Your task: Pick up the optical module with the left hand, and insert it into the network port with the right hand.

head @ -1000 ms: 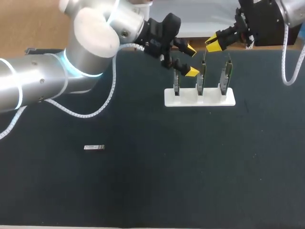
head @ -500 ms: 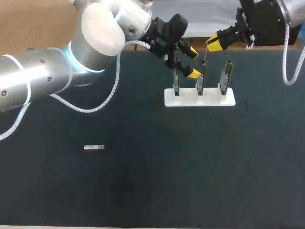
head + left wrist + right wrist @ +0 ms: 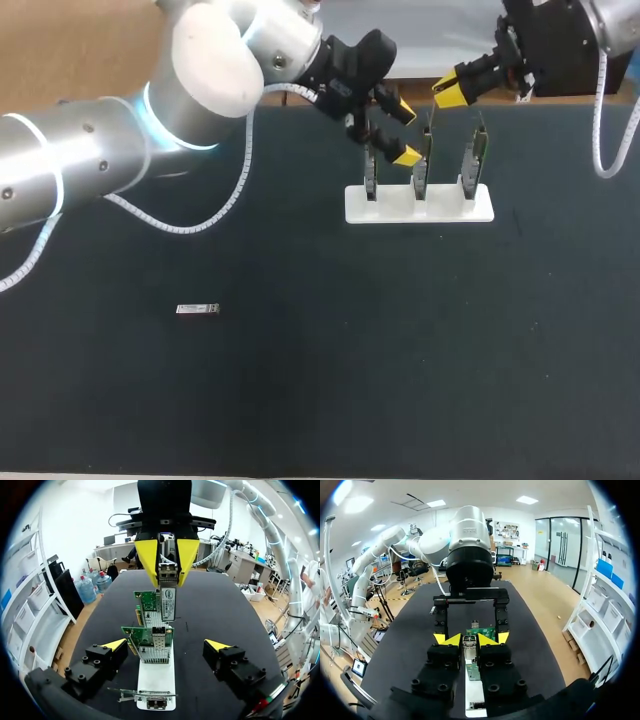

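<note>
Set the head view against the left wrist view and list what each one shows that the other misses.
Only the head view shows the loose optical module lying flat on the table, far from the white stand. Only the left wrist view clearly shows a second optical module clamped between the right pincer's yellow tips. Both show the stand, its three upright network cards, the open left pincer and the right pincer.

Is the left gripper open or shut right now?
Open. In its wrist view the left gripper has its yellow tips wide apart, either side of a network card, holding nothing.
</note>
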Controlling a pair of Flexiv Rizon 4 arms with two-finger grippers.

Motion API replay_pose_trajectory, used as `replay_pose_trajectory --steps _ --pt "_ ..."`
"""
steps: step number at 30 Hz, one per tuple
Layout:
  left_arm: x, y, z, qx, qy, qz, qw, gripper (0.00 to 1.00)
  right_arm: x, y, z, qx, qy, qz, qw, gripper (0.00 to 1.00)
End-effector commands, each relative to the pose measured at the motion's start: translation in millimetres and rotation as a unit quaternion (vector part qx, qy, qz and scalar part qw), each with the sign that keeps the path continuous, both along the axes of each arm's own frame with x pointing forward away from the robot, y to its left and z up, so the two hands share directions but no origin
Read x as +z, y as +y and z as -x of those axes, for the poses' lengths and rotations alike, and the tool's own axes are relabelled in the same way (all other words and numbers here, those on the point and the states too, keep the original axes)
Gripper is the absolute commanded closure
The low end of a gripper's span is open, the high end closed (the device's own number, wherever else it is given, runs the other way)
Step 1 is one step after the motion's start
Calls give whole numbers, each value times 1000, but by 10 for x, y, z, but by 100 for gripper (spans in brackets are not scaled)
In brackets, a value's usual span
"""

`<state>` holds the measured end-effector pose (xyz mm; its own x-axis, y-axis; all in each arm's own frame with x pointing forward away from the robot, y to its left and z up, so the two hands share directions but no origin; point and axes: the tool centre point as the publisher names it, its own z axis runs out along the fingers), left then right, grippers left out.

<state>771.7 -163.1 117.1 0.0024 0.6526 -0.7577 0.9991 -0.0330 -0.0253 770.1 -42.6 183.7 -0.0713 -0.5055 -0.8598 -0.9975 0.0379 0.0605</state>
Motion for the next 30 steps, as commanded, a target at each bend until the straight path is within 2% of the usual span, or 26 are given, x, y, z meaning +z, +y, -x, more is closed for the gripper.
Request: replay_pose_trajectory --steps 1,19,30 --pt "3 7 -1 -1 3 -5 1000 0 1 4 2 0 -1 0 1000 100" --pt "-17 0 36 -5 6 -10 1000 0 6 7 33 -1 -5 2 1000 100" --pt "-27 -1 44 -2 9 -12 1000 0 36 8 31 3 -23 11 1000 100"
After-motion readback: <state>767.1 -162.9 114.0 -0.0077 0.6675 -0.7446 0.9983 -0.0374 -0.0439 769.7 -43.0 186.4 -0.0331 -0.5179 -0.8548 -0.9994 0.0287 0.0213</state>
